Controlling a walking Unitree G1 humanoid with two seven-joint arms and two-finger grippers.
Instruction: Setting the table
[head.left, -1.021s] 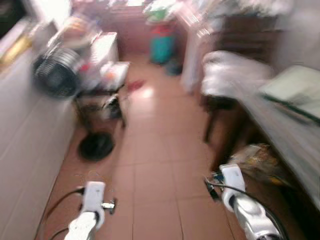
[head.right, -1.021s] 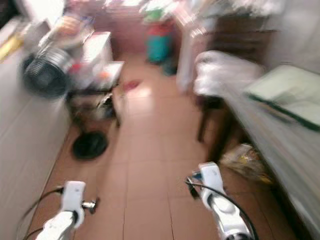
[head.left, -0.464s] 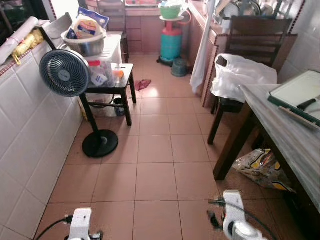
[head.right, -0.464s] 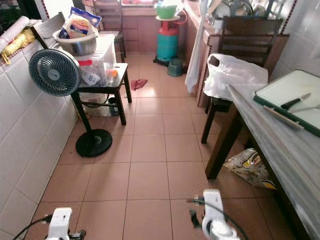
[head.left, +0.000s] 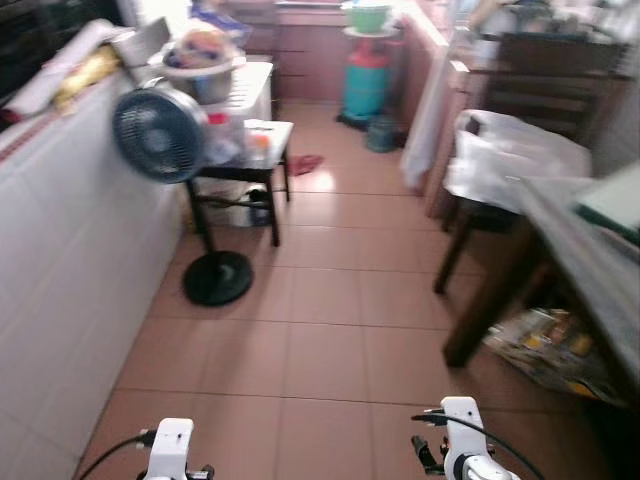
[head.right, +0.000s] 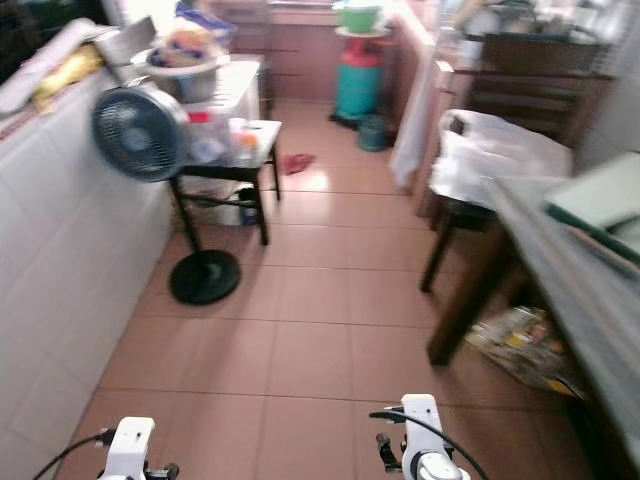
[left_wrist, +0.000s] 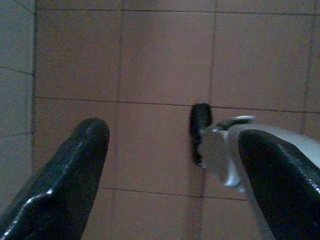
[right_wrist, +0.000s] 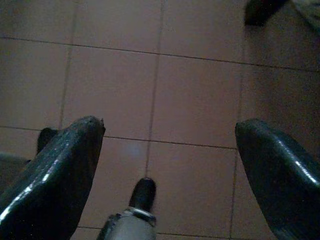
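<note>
Terracotta tiled floor (head.left: 330, 300) fills the middle of the frame, white tiled wall (head.left: 70, 250) down the left edge. Dining table (head.right: 585, 290) runs along the right, a green-rimmed tray (head.right: 600, 200) on its top at mid right. A white bag (head.left: 515, 160) sits on the chair at upper right, a standing fan (head.left: 160, 130) at upper left. Left gripper (left_wrist: 170, 175) and right gripper (right_wrist: 167, 165) hang low over the tiles, fingers spread wide, holding nothing
</note>
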